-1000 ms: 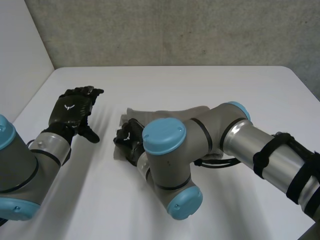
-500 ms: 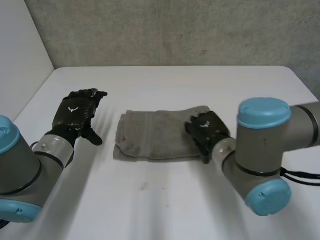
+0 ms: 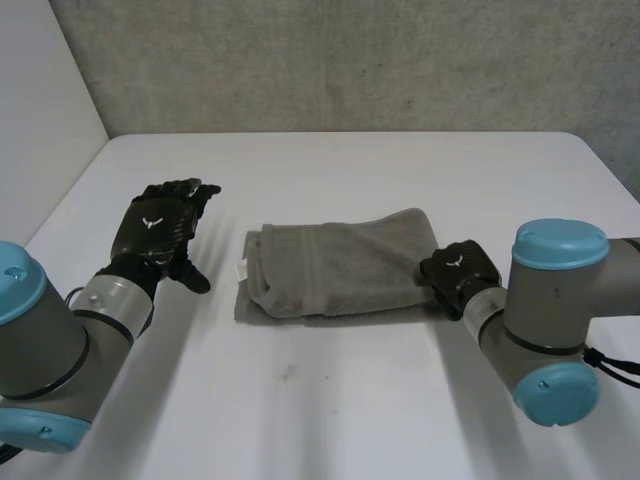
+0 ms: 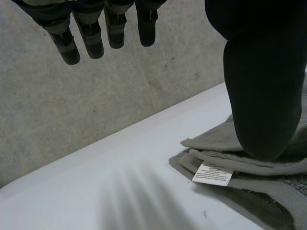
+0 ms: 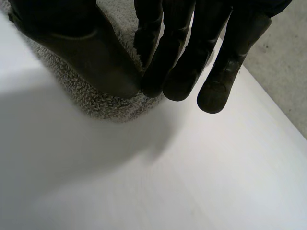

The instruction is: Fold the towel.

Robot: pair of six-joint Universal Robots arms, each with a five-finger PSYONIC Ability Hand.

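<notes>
A grey towel [image 3: 340, 265] lies folded into a long band across the middle of the white table [image 3: 330, 400], a white label [image 3: 242, 268] at its left end. My left hand [image 3: 155, 225] hovers to the left of it, clear of the cloth, fingers straight. In the left wrist view the thumb [image 4: 261, 96] hangs in front of the towel [image 4: 254, 167] and its label [image 4: 212, 173]. My right hand [image 3: 460, 272] is at the towel's right end. There its thumb and fingers [image 5: 182, 48] meet tip to tip over the cloth's edge [image 5: 105, 103]; whether cloth is pinched between them is hidden.
A concrete wall [image 3: 350, 60] runs along the table's far edge, and a white panel [image 3: 40, 90] closes the left side. Bare tabletop lies in front of the towel and to its right, beyond my right arm [image 3: 545, 300].
My right hand swept along the towel from its left end to its right end and drew its fingers together. The towel shifted slightly right. The left hand barely moved.
</notes>
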